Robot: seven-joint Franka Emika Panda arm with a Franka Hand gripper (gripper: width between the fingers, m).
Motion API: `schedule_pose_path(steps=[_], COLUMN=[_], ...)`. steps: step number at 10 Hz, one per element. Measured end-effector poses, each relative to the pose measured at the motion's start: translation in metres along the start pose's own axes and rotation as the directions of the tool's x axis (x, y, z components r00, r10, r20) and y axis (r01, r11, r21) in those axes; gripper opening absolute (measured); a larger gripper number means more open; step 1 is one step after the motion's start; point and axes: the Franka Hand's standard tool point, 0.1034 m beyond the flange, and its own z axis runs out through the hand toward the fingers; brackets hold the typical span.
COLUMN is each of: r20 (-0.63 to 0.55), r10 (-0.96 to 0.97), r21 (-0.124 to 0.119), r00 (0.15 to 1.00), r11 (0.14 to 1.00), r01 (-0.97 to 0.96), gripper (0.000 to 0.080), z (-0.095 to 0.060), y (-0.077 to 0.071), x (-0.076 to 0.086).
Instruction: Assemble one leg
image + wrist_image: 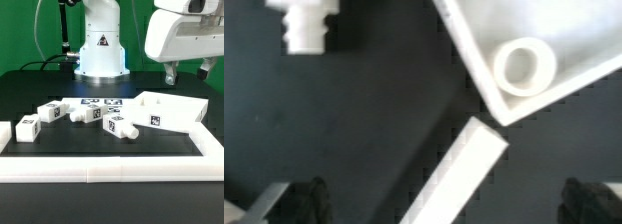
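Observation:
Several white legs with marker tags lie on the black table: one at the exterior view's left (pixel 27 127), two near the middle (pixel 50 112) (pixel 76 112), and one in front of the tabletop (pixel 120 126). The large white tray-like tabletop (pixel 172 111) lies at the right. My gripper (pixel 188 72) hangs high above the tabletop's far side, open and empty. In the wrist view, one leg (pixel 304 25) lies apart from a tabletop corner (pixel 562 30) with a round socket (pixel 523 66). The gripper (pixel 446 205) has dark fingertips (pixel 304 200) spread wide, with nothing between them.
The marker board (pixel 100 103) lies flat behind the legs. A low white border wall (pixel 110 170) runs along the table's front and sides; a white bar (pixel 464 170) crosses the wrist view below the gripper. The robot base (pixel 100 45) stands at the back.

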Motion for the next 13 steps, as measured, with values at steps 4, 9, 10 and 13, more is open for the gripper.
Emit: schedule_pose_path(steps=[4, 9, 10, 13], r20=[-0.024, -0.039, -0.038, -0.015], r10=[0.098, 0.340, 0.434, 0.566], r21=[0.044, 0.095, 0.108, 0.128], r00=[0.995, 0.940, 0.900, 0.824], r11=[0.994, 0.937, 0.897, 0.819], r01=[-0.097, -0.335, -0.428, -0.560], gripper=[0.0649, 0.0649, 0.0649, 0.0649], z=[0.015, 0.033, 0.036, 0.037], y=[-0.016, -0.028, -0.036, -0.039], x=[-0.009, -0.024, -0.025, -0.024])
